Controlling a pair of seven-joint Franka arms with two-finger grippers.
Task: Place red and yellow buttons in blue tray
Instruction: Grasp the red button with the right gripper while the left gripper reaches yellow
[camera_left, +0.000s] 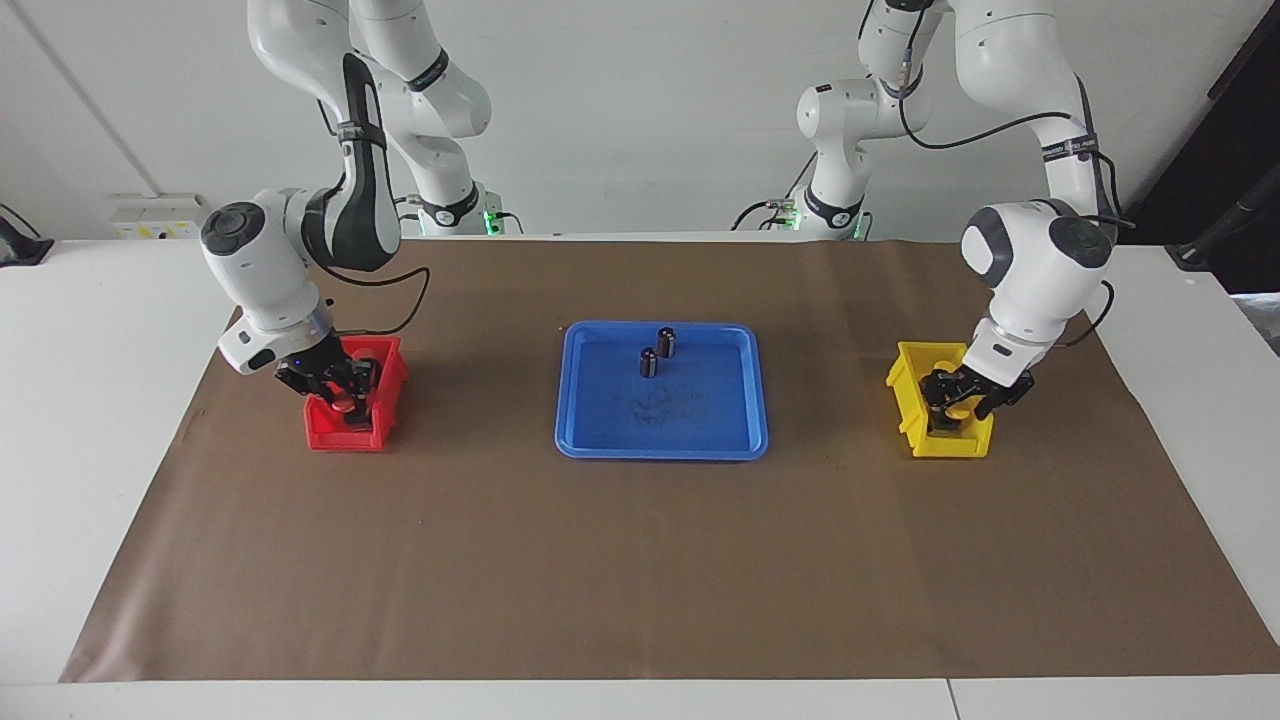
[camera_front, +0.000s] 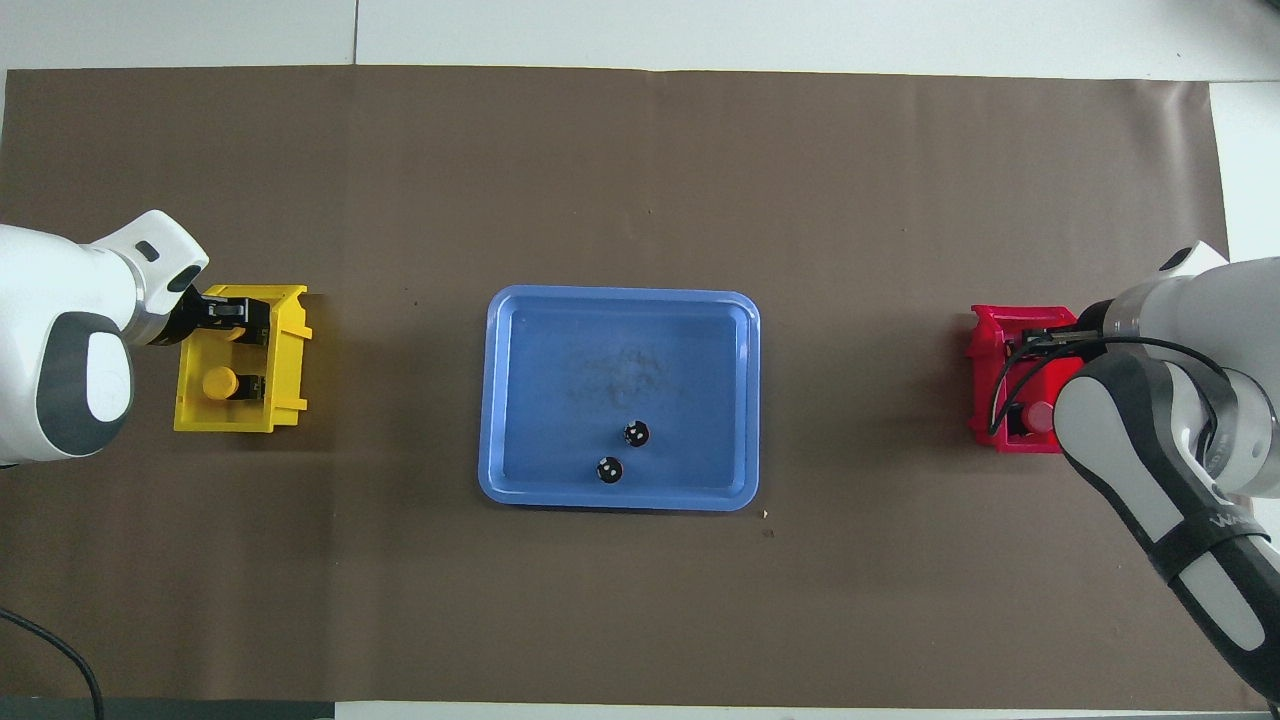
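Note:
The blue tray (camera_left: 660, 452) (camera_front: 620, 298) lies in the middle of the brown mat and holds no buttons. My left gripper (camera_left: 957, 400) (camera_front: 225, 318) is down in the small yellow bin (camera_left: 915, 365) (camera_front: 290, 330), right at a yellow cap. A yellow button (camera_front: 220, 383) lies in that bin beside the gripper. My right gripper (camera_left: 338, 388) (camera_front: 1040, 340) is down in the small red bin (camera_left: 345, 438) (camera_front: 985, 330), with a red button (camera_left: 345, 405) (camera_front: 1040, 415) at its tip. Another red button lies in that bin beside the gripper.
Two dark capless cylinders (camera_left: 667, 342) (camera_left: 648, 362) stand in the tray's half nearer the robots; they also show in the overhead view (camera_front: 636, 433) (camera_front: 608, 469). The yellow bin is toward the left arm's end, the red bin toward the right arm's end.

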